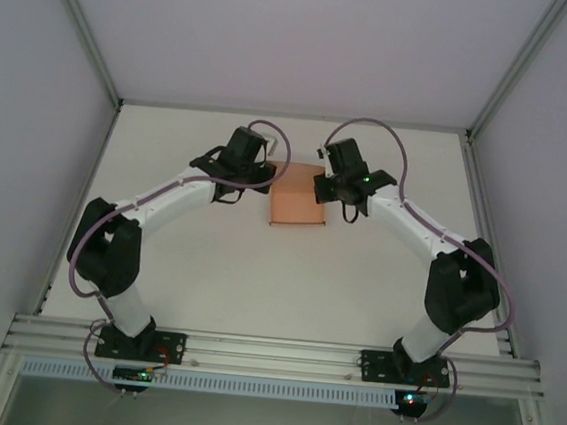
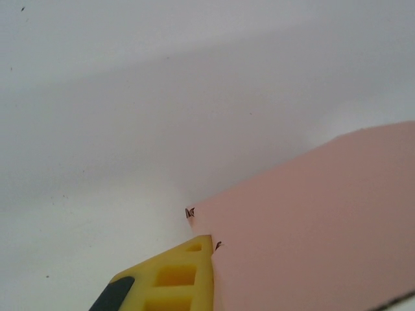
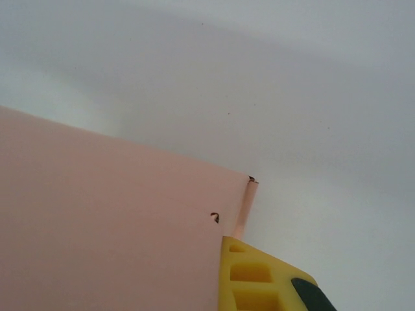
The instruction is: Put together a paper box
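2 white-and-black robot arms reach inward across a white table (image 1: 287,283) from bases bolted at its near edge. Each one rises from its base, bends at a black elbow and angles toward the middle, so the pair forms an arch. The left gripper (image 1: 262,182) and the right gripper (image 1: 324,188) face each other from opposite sides of the paper box (image 1: 298,196).

The paper box lies at the table's centre, directly between the 2 grippers. From above it looks like a flat, roughly square piece of salmon-pink card, matte, smooth and unprinted.

In the left wrist view, the pink card (image 2: 311,227) is a broad slanted plane over the lower right. 1 yellow finger (image 2: 175,278), moulded plastic with square hollows, touches the card's left edge. 2 tiny dark marks sit near that corner.

The right wrist view mirrors this — the card (image 3: 110,227) covers the lower left, and 1 yellow finger (image 3: 253,278) touches its right edge beneath a thin folded strip. The card hides the rest of each gripper, so for both left and right I cannot tell whether the jaws are clamped on it or apart.

Purple cables (image 1: 271,131) loop over the wrists, a silver aluminium rail (image 1: 270,352) carries the bases, and pale walls enclose the table.
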